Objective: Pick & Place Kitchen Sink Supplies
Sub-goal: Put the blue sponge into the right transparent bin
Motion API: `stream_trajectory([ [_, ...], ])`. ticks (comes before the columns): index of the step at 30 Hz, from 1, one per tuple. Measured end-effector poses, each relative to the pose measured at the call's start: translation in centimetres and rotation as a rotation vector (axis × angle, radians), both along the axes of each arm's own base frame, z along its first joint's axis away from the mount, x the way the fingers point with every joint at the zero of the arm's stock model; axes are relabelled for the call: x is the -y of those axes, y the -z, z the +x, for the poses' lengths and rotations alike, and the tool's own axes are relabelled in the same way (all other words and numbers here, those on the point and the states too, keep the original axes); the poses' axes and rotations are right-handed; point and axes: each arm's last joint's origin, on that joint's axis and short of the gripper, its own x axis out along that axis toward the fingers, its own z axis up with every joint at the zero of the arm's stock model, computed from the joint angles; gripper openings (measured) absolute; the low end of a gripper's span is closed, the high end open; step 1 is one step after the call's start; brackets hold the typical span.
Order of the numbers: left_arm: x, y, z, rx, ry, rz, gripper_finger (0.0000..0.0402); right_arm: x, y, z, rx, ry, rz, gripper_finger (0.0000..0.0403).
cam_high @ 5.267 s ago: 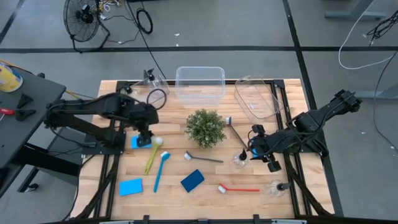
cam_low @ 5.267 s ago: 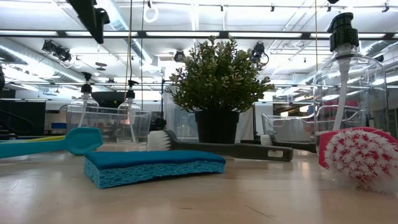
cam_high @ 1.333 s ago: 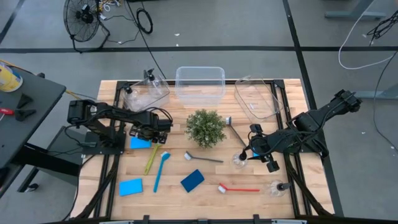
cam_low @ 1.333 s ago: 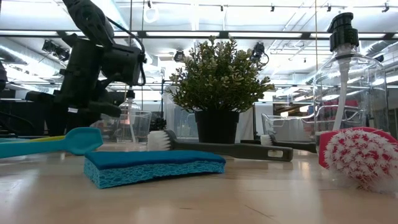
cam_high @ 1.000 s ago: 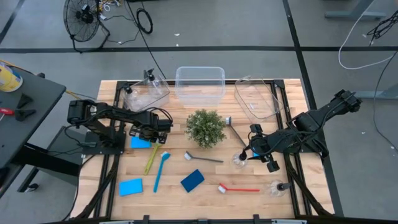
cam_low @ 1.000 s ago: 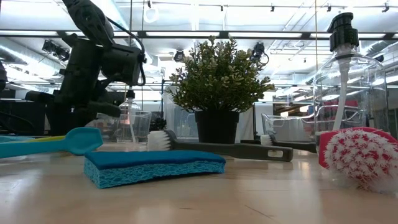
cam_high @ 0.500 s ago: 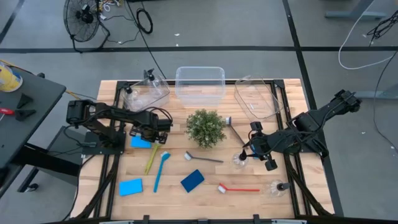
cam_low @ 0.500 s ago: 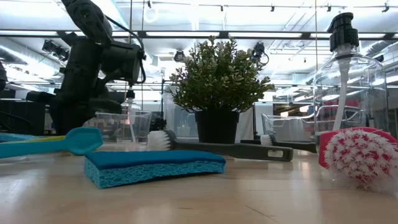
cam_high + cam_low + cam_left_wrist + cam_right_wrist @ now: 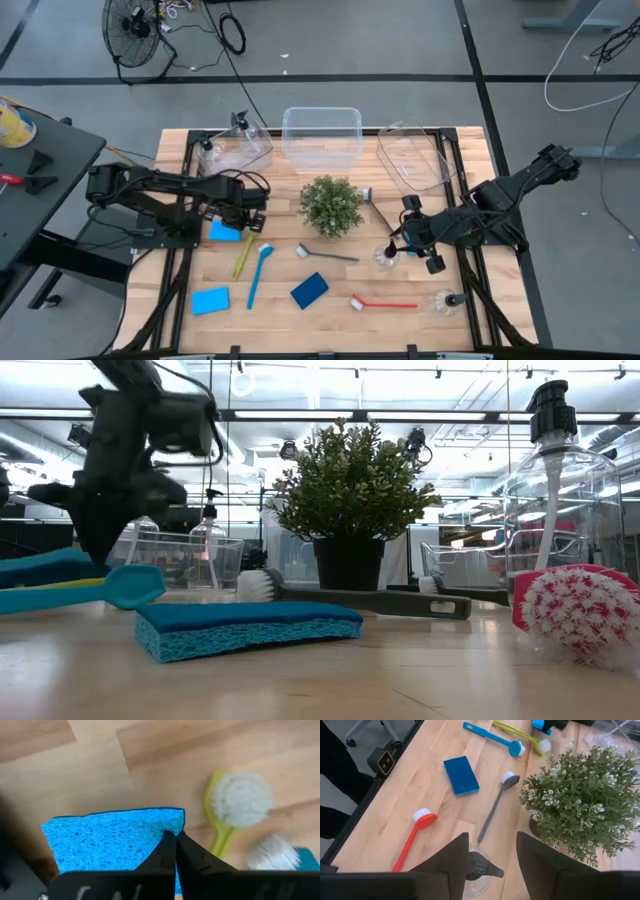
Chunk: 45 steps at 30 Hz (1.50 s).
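Observation:
My left gripper (image 9: 243,217) points down at the table's left side, shut on a bright blue sponge (image 9: 110,840), which the low view also shows as the sponge (image 9: 40,565). Just beyond it lie a yellow brush (image 9: 243,256) and a blue brush (image 9: 257,275). My right gripper (image 9: 492,865) hangs open over a clear bottle (image 9: 385,259). The bottle's black pump cap (image 9: 482,868) shows between the fingers; whether they touch it I cannot tell. My left gripper pinches the sponge near one short end (image 9: 167,826) between its two fingers, which meet there. The fingers come from above, pointing down. The sponge lies about level under them, raised a little off the wood; whether its other end rests on the table I cannot tell.
A bushy plant (image 9: 330,206) stands mid-table. In front lie a dark grey brush (image 9: 328,255), a navy sponge (image 9: 309,290), a light blue sponge (image 9: 210,300), a red brush (image 9: 385,303) and a second bottle (image 9: 446,300). Clear bins (image 9: 322,135) (image 9: 415,158) stand at the far edge.
My left gripper has come down and shut, now pointing down. The bright blue sponge has then come up a little with it and now shows higher at the left of the low view.

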Motion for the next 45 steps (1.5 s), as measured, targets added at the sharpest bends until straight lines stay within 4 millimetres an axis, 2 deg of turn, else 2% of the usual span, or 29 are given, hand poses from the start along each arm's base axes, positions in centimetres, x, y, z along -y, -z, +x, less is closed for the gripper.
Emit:
stream_trajectory([
  [6,0.2,-2.9,0.1,0.127,0.028,0.028,0.0001,0.3,-0.1,0.2,0.010,0.017,0.006,0.0168],
  [16,-0.9,-9.8,2.2,0.321,0.137,0.205,0.0001,0.5,-0.3,0.6,0.035,0.038,0.020,0.0168],
  [22,-1.9,-14.3,3.0,0.438,0.220,0.365,0.0000,0.6,-0.3,0.6,0.042,0.048,0.014,0.0168],
  [28,-3.4,-18.6,3.9,0.606,0.385,0.601,0.0000,0.7,-0.3,0.6,0.047,0.059,0.006,0.0168],
  [33,-5.2,-20.7,4.7,0.734,0.510,0.808,0.0000,0.7,-0.3,0.6,0.047,0.059,0.006,0.0168],
  [37,-6.8,-21.6,4.9,0.785,0.606,0.929,0.0000,0.6,-0.3,0.7,0.051,0.059,0.008,0.0168],
  [45,-10.0,-22.1,4.6,0.845,0.721,1.027,0.0001,0.9,-0.4,0.7,0.083,0.125,-0.050,0.0168],
])
